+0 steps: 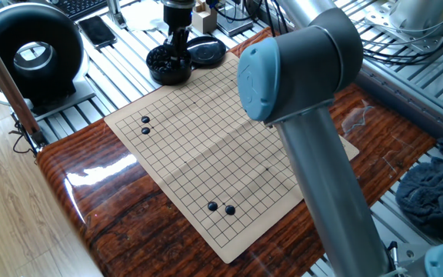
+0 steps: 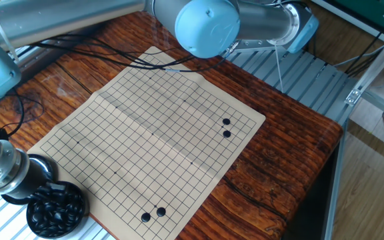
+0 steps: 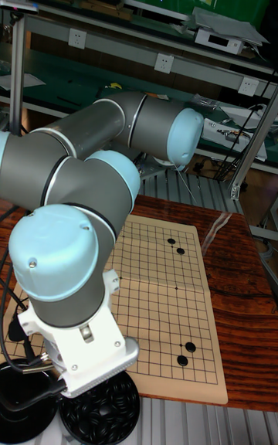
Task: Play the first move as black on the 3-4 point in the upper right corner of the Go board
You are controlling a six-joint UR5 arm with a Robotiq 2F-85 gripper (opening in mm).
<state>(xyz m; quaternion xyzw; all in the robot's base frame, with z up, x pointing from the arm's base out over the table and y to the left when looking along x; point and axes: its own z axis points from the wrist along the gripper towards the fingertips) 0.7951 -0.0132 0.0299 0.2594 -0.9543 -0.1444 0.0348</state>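
Now the gripper (image 1: 177, 52) was down in the bowl (image 1: 168, 65) of black stones (image 2: 53, 210), at the board's (image 1: 221, 146) 11 o'clock corner; its opening couldn't be told. Four stones sat on the board, in two pairs (image 1: 145, 125) (image 1: 221, 208).

Glossy, varnished wood grain on the tabletop (image 1: 98, 192), with glare. Matt tan, paper-like Go board (image 2: 145, 133), creased. 4 shiny black stones (image 1: 220, 208). Smooth grey-and-blue plastic arm (image 1: 306, 115). Ribbed bare metal rails (image 1: 121, 61).
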